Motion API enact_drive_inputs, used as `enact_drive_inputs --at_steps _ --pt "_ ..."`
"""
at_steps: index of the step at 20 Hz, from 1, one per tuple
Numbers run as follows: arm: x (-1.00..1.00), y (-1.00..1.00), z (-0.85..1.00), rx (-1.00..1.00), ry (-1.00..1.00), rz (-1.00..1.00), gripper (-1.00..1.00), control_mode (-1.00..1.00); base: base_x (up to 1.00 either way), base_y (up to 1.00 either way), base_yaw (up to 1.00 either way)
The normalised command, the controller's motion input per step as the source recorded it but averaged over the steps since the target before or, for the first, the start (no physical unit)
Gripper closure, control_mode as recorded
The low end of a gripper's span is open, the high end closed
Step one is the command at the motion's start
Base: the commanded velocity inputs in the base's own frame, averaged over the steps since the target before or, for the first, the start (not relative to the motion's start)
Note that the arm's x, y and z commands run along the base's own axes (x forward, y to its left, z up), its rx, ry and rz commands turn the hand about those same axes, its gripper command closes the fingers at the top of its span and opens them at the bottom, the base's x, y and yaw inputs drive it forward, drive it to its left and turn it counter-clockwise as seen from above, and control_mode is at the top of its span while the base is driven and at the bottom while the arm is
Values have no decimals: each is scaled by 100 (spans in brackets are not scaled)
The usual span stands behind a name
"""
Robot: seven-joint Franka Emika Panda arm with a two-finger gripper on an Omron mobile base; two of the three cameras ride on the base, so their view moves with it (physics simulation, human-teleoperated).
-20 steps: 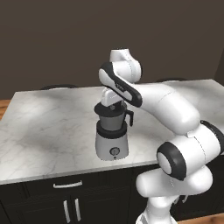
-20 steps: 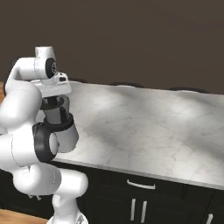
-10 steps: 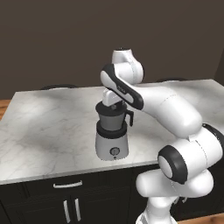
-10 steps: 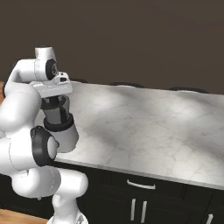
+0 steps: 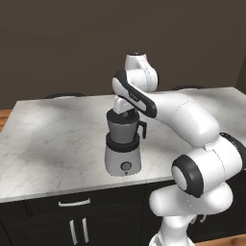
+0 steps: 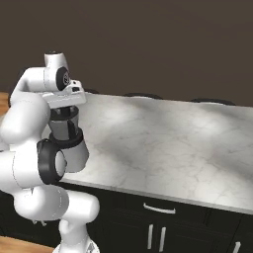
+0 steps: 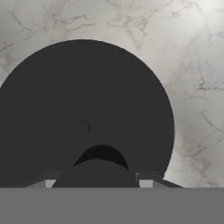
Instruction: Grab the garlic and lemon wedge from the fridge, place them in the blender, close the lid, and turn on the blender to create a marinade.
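Observation:
The blender (image 5: 123,161) stands on the marble counter (image 5: 53,139), near its front edge: a light grey base with a round knob, and a dark jar (image 5: 122,129) with a side handle. My gripper (image 5: 124,110) points straight down onto the jar's top. In the hand view the round black lid (image 7: 87,96) spreads out below the hand, and its short central knob (image 7: 99,168) sits between my fingertips (image 7: 147,181), which are shut on it. In the right base view the gripper (image 6: 63,109) sits on the jar (image 6: 64,127). The garlic, lemon wedge and fridge are out of view.
The marble counter (image 6: 168,143) stretches wide to the right of the blender. Dark cabinet doors with metal handles (image 5: 74,203) run below the counter's front edge. A dark wall stands behind.
The hand has stayed at about the same height with the lid, at the jar's top. The arm's upper links have swung slightly. The blender has stayed put.

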Motion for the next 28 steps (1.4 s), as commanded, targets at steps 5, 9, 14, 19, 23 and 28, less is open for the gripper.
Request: enact_drive_inputs --at_steps 5,9,14,19,23,28 --pt "17 -3 -5 0 0 -3 100 -100 0 0 0" --pt "0 -3 -3 0 0 0 100 -100 0 0 0" --pt "-18 2 -2 0 1 0 100 -100 0 0 0" --pt "-2 0 0 0 0 0 100 -100 0 0 0" --pt "-7 0 0 0 0 0 100 -100 0 0 0" --pt "-2 0 0 0 0 0 100 -100 0 0 0"
